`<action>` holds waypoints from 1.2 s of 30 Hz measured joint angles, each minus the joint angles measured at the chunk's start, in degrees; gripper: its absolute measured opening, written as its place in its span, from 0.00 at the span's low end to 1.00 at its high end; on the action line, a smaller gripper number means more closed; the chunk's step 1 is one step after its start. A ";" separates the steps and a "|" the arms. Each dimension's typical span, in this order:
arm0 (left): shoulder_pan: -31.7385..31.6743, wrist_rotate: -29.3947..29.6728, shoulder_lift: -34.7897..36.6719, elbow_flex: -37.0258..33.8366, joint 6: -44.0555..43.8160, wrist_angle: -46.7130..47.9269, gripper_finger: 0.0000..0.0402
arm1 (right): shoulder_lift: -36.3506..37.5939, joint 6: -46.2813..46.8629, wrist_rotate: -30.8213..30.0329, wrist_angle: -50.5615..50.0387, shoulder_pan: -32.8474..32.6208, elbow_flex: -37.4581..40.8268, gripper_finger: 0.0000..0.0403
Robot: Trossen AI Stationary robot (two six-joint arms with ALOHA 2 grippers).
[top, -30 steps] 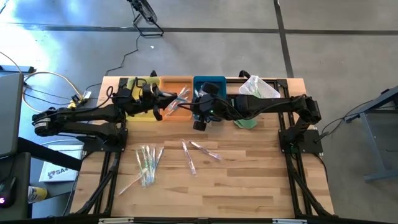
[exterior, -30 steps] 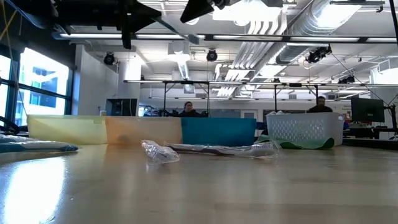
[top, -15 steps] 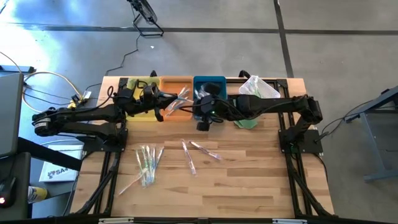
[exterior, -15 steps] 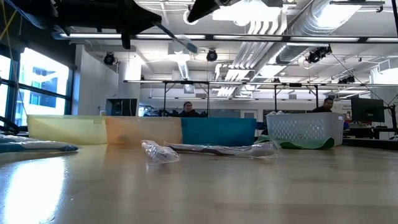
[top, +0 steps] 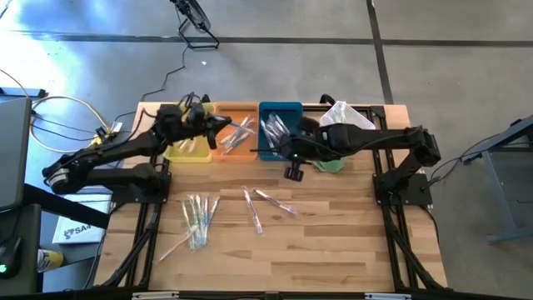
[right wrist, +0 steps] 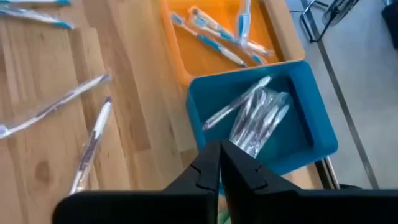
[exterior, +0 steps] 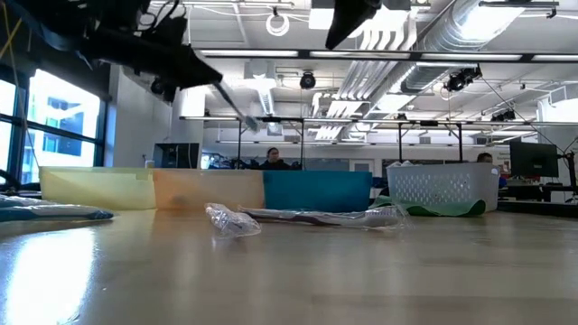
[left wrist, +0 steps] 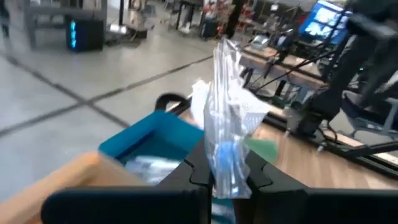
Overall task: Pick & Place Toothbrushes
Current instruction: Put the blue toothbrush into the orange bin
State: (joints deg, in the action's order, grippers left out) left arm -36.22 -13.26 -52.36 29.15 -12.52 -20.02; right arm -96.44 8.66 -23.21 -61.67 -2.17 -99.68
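Left pincer (left wrist: 229, 177) grips wrapped toothbrush (left wrist: 227, 124) (right pincer (right wrist: 221, 163) closed, empty)

Open-plan lab: exposed ceiling ducts (exterior: 424, 41), workbenches (exterior: 533, 206).

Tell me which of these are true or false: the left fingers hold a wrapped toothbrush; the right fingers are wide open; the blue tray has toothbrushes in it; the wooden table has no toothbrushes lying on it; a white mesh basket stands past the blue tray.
1. The left fingers hold a wrapped toothbrush. True.
2. The right fingers are wide open. False: they are shut, with nothing between them.
3. The blue tray has toothbrushes in it. True.
4. The wooden table has no toothbrushes lying on it. False: a bunch and a few loose ones lie there.
5. A white mesh basket stands past the blue tray. True.
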 joint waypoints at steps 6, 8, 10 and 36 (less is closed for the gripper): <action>-6.25 -2.75 -1.74 0.00 -0.09 8.34 0.05 | -0.35 0.66 0.27 -0.14 -1.37 -0.01 0.01; -6.62 -2.97 -3.20 0.00 0.40 9.70 0.05 | -0.33 0.66 0.25 0.54 -1.67 -0.02 0.01; -6.56 -4.91 -5.47 0.00 0.44 9.71 0.05 | -0.33 0.64 0.26 1.02 -1.64 -0.01 0.01; -6.52 -3.42 -20.72 0.07 6.41 2.09 0.36 | -0.33 0.15 0.23 1.95 -1.57 -0.01 0.01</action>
State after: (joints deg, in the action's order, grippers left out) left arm -42.74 -16.68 -73.08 29.21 -6.11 -17.93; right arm -96.77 8.82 -22.98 -59.72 -3.75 -99.69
